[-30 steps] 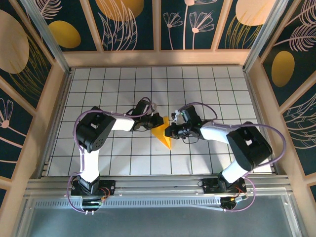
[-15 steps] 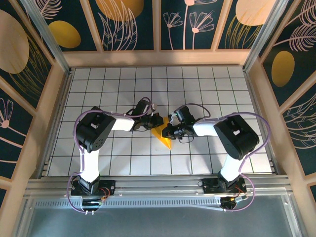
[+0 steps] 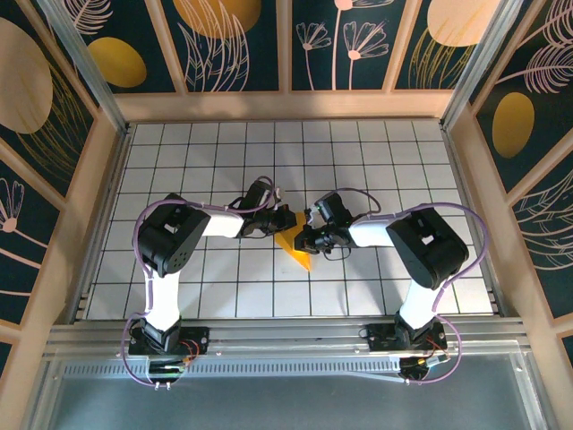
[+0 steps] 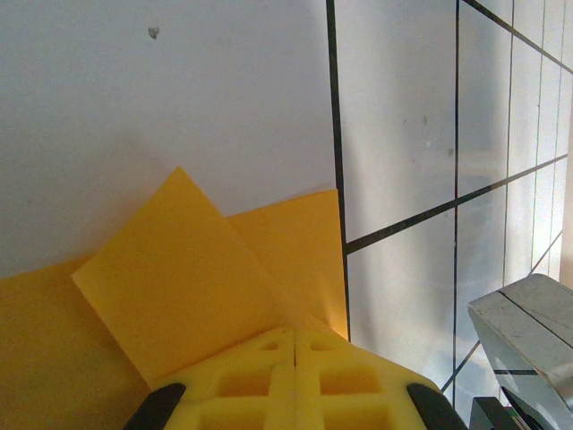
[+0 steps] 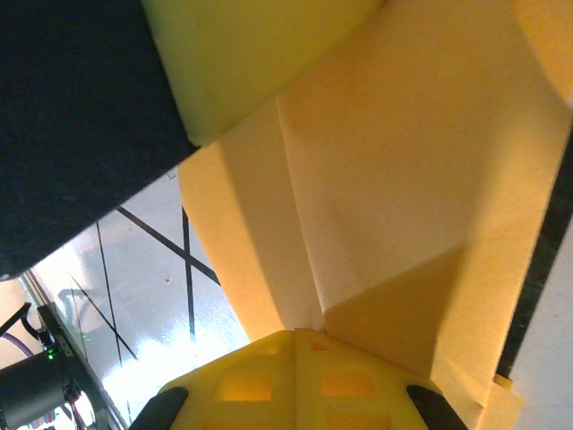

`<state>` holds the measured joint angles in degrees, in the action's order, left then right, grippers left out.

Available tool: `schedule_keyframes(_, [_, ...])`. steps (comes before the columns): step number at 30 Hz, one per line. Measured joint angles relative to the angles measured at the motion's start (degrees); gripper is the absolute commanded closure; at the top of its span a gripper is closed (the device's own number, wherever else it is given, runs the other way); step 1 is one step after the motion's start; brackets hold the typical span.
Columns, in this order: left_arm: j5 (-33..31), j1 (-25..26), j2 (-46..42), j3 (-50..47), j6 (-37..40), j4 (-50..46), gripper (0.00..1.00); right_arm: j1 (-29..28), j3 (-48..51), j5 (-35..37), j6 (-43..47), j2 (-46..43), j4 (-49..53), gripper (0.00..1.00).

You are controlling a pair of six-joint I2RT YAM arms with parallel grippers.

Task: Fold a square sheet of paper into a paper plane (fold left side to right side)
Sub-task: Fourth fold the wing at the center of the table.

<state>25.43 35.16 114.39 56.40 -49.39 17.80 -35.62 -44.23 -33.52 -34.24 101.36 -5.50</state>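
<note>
**Folded paper between two grippers.** The paper [image 3: 298,249], a pointed orange wedge, lies near the centre of the gridded table [image 3: 376,161], tip toward the arm bases. The left gripper [image 3: 280,219] meets its upper left edge and the right gripper [image 3: 307,238] its right edge. Both pairs of fingers are clenched together, grasping nothing, tips resting on the paper. In the left wrist view, a folded flap [image 4: 179,269] overlaps the layer beneath.

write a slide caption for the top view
The left gripper and right gripper meet on the folded orange-yellow paper
</note>
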Motion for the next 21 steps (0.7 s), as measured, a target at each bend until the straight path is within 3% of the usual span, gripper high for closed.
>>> schedule_keyframes(21, [0.0,0.0,0.0,0.0,0.0,0.0,1.0,0.8,-3.5,1.0,0.9,1.7,-1.8,1.0])
